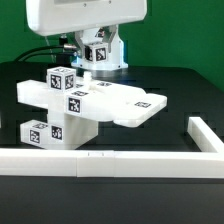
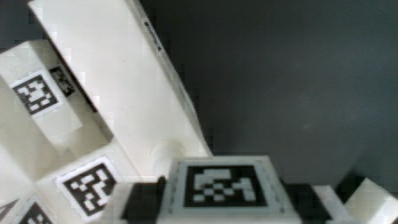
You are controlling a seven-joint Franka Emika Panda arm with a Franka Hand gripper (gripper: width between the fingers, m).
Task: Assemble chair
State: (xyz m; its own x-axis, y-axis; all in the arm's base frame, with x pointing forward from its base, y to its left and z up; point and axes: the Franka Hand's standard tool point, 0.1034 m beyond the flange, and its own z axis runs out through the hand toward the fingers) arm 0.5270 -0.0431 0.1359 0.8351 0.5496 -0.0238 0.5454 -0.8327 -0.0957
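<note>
The partly joined chair (image 1: pixel 85 102) sits at the exterior view's centre-left. It is a flat white slab (image 1: pixel 130 104) with tagged blocky pieces on it (image 1: pixel 62 80) and below it (image 1: pixel 45 130). My gripper (image 1: pixel 97 66) hangs behind the slab, under the white arm, shut on a small white tagged chair block (image 1: pixel 97 54). In the wrist view that block (image 2: pixel 217 183) shows between my gripper's (image 2: pixel 221 196) dark fingers (image 2: pixel 150 196), which press on its two sides. Beyond it lie a long white chair piece (image 2: pixel 128 90) and a tagged block (image 2: pixel 43 92).
A long low white border rail (image 1: pixel 100 160) runs along the front of the black table and turns back at the exterior view's right (image 1: pixel 205 135). Dark cables hang behind the arm at the exterior view's left (image 1: pixel 45 50).
</note>
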